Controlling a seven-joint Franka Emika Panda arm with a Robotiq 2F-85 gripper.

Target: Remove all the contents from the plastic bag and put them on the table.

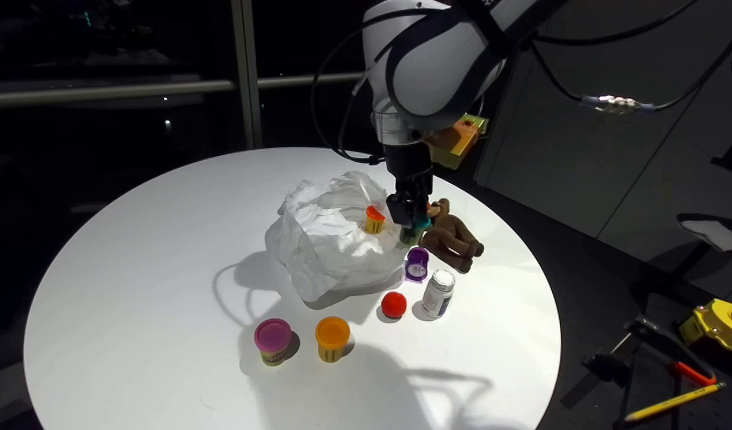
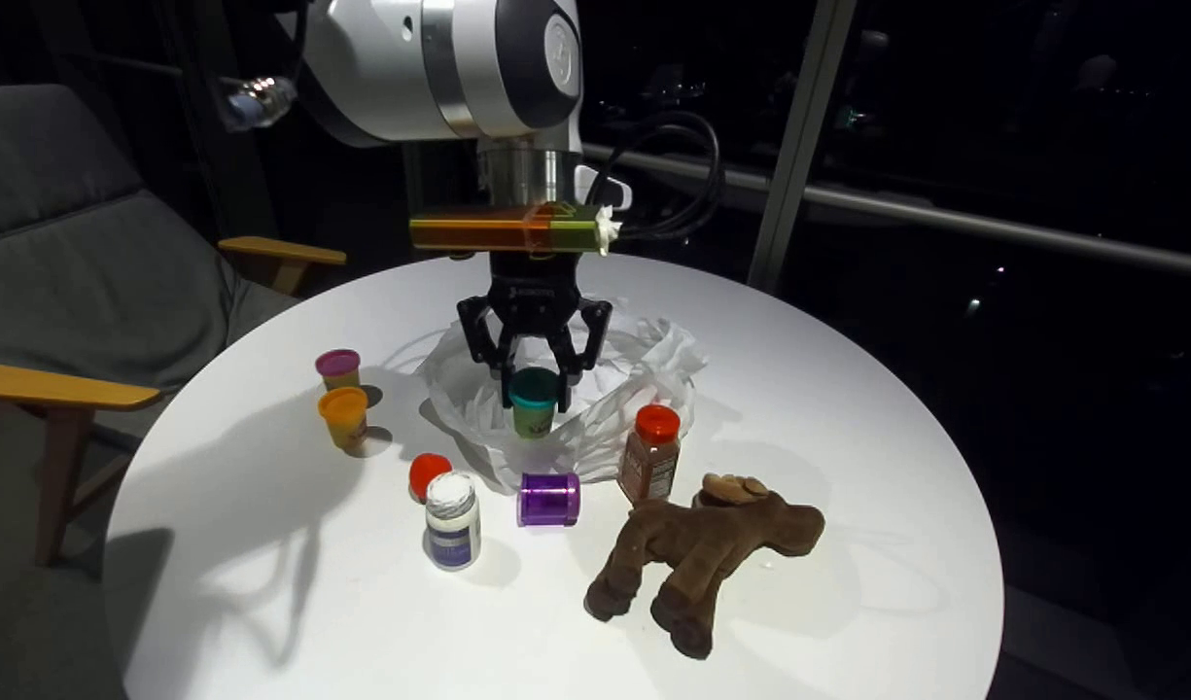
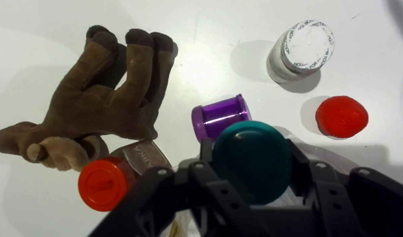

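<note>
Nearing the end imo: brown toy (image 3: 86, 113), bottle (image 2: 453, 525), jar (image 2: 649, 461) etc. on bench (image 1: 132, 286), claw (image 2: 535, 397) grips teal tub (image 2: 534, 416), red-lidded tub (image 1: 374, 221) waits in bag (image 1: 342, 260), prob. last.

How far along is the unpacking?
Looks done: the brown toy, red-capped jar, white bottle, red ball, purple cylinder, magenta-lidded tub and orange-lidded tub are on the table, outside the bag. In hand: the teal-lidded tub, gripped by the end effector. Left: placing that, then the red-lidded tub inside the bag; more may be hidden.
</note>
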